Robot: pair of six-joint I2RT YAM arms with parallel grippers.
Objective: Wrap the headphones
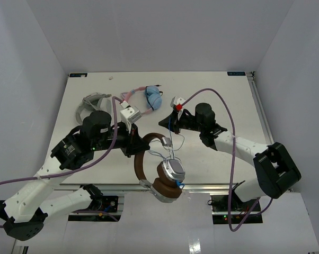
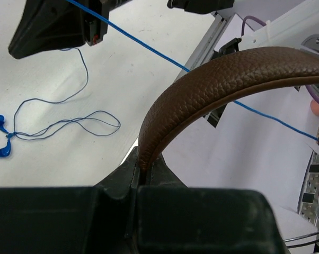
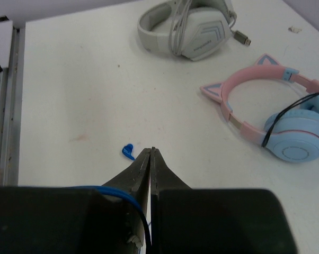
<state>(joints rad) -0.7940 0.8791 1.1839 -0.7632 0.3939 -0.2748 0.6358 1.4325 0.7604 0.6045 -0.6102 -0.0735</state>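
The headphones (image 1: 167,182) have a dark brown headband (image 2: 212,79), brown pads and a silver cup (image 1: 174,170). They hang tilted over the table's near edge. My left gripper (image 2: 143,168) is shut on the headband partway along its arc, also seen from above (image 1: 140,144). A thin blue cable (image 2: 149,50) runs taut from the cups up to my right gripper (image 1: 165,123). That gripper (image 3: 151,152) is shut, with the cable (image 3: 117,193) passing over its left finger and down between the jaws. Slack cable loops (image 2: 69,124) lie on the table.
A grey-white pair (image 3: 194,26) lies at the back left of the table (image 1: 223,106). A pink cat-ear pair with light blue cups (image 3: 276,116) lies at the back centre. Small blue earbud-like pieces (image 2: 0,137) lie by the cable loops. A metal rail (image 1: 257,111) runs along the right edge.
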